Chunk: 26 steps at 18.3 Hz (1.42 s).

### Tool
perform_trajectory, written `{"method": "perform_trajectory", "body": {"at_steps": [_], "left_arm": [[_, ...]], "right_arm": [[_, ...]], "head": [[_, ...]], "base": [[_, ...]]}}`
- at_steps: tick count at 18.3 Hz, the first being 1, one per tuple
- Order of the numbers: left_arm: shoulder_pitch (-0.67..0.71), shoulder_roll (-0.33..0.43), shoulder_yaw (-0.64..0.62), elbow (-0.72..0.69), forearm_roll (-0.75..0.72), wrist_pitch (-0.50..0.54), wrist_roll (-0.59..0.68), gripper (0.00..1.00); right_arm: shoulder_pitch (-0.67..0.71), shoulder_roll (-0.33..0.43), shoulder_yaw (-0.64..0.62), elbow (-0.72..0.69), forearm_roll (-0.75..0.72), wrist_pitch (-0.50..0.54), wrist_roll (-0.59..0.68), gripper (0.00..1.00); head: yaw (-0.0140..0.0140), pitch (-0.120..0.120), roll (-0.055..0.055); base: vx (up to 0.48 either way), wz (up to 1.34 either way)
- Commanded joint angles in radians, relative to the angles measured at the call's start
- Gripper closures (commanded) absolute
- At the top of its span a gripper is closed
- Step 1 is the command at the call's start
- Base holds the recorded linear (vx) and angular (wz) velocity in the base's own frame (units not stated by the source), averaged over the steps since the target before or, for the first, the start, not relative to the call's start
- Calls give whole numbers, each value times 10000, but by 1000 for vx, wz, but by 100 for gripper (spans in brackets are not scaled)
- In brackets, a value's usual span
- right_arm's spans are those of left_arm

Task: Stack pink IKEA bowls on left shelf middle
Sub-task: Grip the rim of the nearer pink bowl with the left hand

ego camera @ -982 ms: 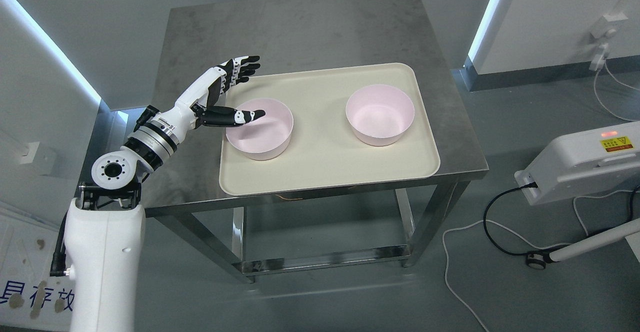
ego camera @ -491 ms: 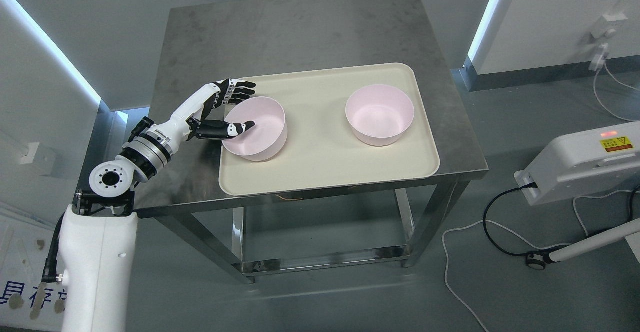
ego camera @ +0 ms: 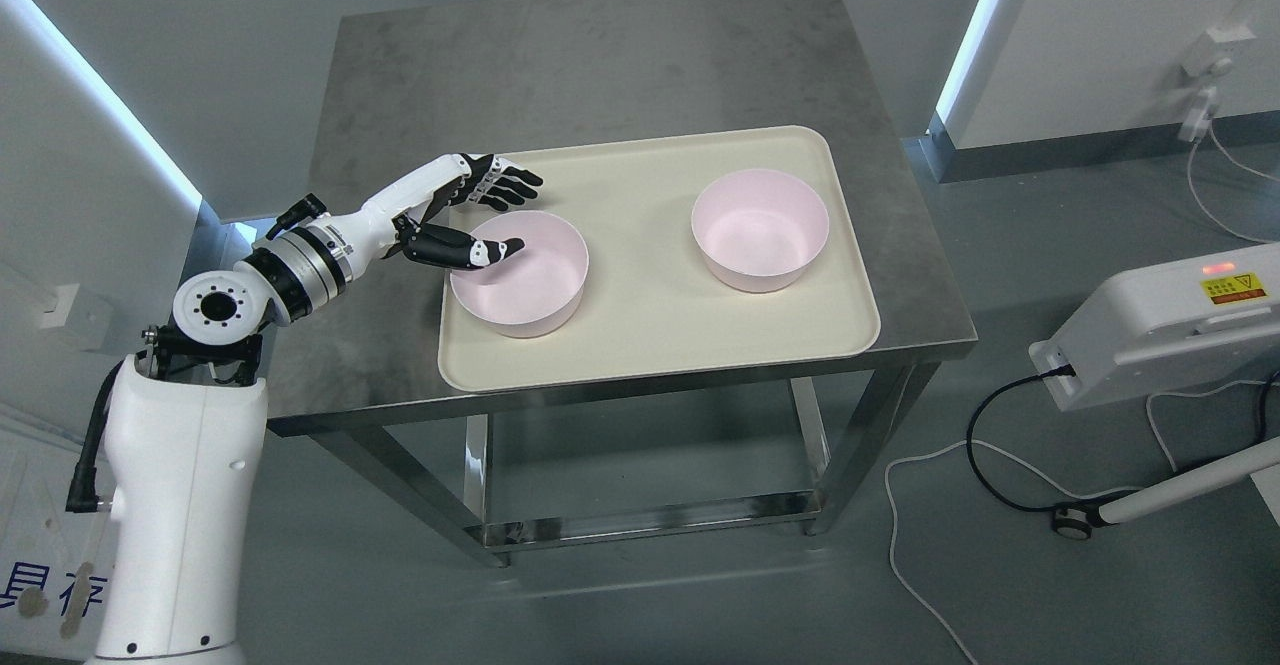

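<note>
Two pink bowls stand upright on a cream tray (ego camera: 640, 345) on a steel table (ego camera: 560, 65). The left bowl (ego camera: 530, 285) sits near the tray's left edge and the right bowl (ego camera: 760, 230) toward its right side. They are apart, not stacked. My left hand (ego camera: 515, 213) reaches in from the left and straddles the left bowl's far-left rim. Its thumb (ego camera: 480, 250) lies over the inside of the bowl, and its fingers (ego camera: 505, 188) are spread just outside the rim. The hand is open, with no firm grip showing. My right arm is out of view.
A white machine (ego camera: 1160, 330) with a warning label stands on the floor to the right, with cables (ego camera: 930, 505) trailing beside it. The table has a lower rail (ego camera: 650, 520). White wall panels with light strips flank the table at left and right.
Half a second ago the left bowl was tipped and pulled left by the thumb. Now it sits flat again, slightly further right. The hand has lifted and its fingers have spread.
</note>
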State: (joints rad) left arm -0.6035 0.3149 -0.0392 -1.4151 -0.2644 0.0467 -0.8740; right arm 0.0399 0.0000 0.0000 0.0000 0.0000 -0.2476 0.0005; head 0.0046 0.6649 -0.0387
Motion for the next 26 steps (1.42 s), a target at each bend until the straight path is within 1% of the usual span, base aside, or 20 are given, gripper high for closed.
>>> {"method": "perform_trajectory", "body": {"at_steps": [1, 5, 7, 8, 10, 12, 14, 17, 22, 23, 25, 26], "left_arm": [[-483, 532, -758, 99, -1097, -22, -402, 49], [-837, 517, -774, 99, -1573, -68, -387, 50], [-807, 517, -972, 69, -1757, -556, -402, 54], [-761, 517, -1019, 69, -1819, -954, -402, 58], [-699, 517, -1004, -114, -1804, -1691, -433, 70], [-623, 471, -1004, -238, -1804, -2046, -524, 75], [-592, 425, -1019, -238, -1804, -2124, -571, 78], [-592, 394, -1035, -238, -1804, -2170, -571, 85], [-546, 379, -1020, -238, -1820, -3134, -571, 100], [-546, 364, -959, -238, -1820, -3273, -556, 100], [-607, 89, -790, -284, -1804, -3305, -571, 100], [-713, -64, -486, -451, -1789, -3275, -586, 100]], "right_arm": [[0, -175, -46, -175, -15, 6, -5, 0], [0, -175, -46, -175, -15, 6, -5, 0], [0, -175, -46, -175, -15, 6, -5, 0], [0, -175, -46, -175, -15, 6, -5, 0], [0, -175, -46, -175, -15, 6, -5, 0], [0, -175, -46, -175, -15, 6, -5, 0], [0, -175, -46, -175, -15, 6, -5, 0], [0, -175, -46, -175, -15, 6, -5, 0], [0, -175, -46, -175, -15, 6, -5, 0], [0, -175, -46, -175, -15, 6, -5, 0], [0, -175, -46, -175, -15, 6, -5, 0], [0, -175, -46, -175, -15, 6, -5, 0]], "head": [[0, 0, 0], [0, 0, 0], [0, 0, 0], [0, 0, 0], [0, 0, 0], [0, 0, 0], [0, 0, 0], [0, 0, 0], [0, 0, 0], [0, 0, 0], [0, 0, 0], [0, 0, 0]], "base": [[0, 0], [0, 0], [0, 0], [0, 0], [0, 0], [0, 0], [0, 0], [0, 0], [0, 0], [0, 0], [0, 0], [0, 0]]}}
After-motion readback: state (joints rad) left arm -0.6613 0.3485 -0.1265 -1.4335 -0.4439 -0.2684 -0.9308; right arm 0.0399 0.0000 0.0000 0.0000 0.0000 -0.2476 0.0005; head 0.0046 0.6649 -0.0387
